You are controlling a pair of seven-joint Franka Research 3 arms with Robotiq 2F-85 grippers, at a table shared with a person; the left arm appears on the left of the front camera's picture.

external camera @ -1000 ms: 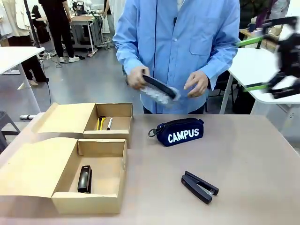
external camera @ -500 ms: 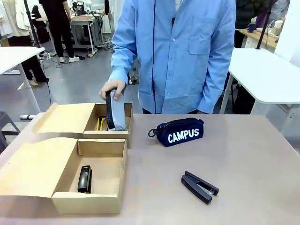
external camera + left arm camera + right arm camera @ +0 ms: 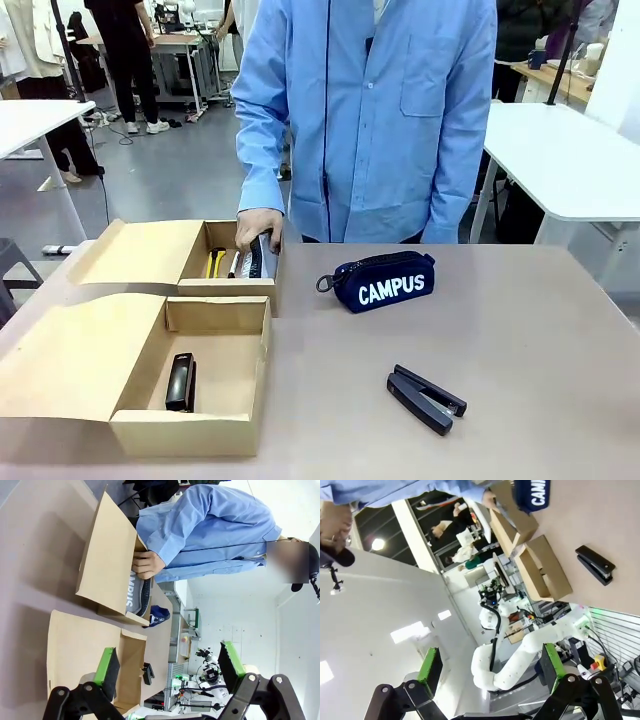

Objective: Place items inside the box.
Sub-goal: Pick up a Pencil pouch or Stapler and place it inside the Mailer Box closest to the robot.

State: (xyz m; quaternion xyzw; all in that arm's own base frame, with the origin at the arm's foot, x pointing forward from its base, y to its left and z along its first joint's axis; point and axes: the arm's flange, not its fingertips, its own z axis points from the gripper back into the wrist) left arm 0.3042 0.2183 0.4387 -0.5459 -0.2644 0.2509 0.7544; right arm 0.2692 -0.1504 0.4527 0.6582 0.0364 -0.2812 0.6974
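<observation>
A person's hand (image 3: 257, 228) presses a grey zip pencil case (image 3: 263, 256) down into the far cardboard box (image 3: 228, 288), beside a yellow utility knife (image 3: 213, 262) and a marker pen (image 3: 233, 264). The near box (image 3: 190, 432) holds one black stapler (image 3: 181, 382). On the bare table lie the navy CAMPUS pouch (image 3: 385, 281) and a second black stapler (image 3: 426, 398). My left gripper (image 3: 168, 662) is open and high above the boxes, holding nothing; the grey case (image 3: 137, 592) and the hand (image 3: 145, 565) lie far beyond it. My right gripper (image 3: 490, 664) is open too, away from the pouch (image 3: 532, 492) and stapler (image 3: 595, 565).
Both boxes stand at the table's left with their lids (image 3: 70, 355) folded out flat to the left. The person stands at the far edge, close to the far box. White tables (image 3: 570, 160) stand behind on both sides.
The person lowered the grey case from chest height into the far box and now holds it down there. The right arm, at the picture's right edge a second ago, has left the front view.
</observation>
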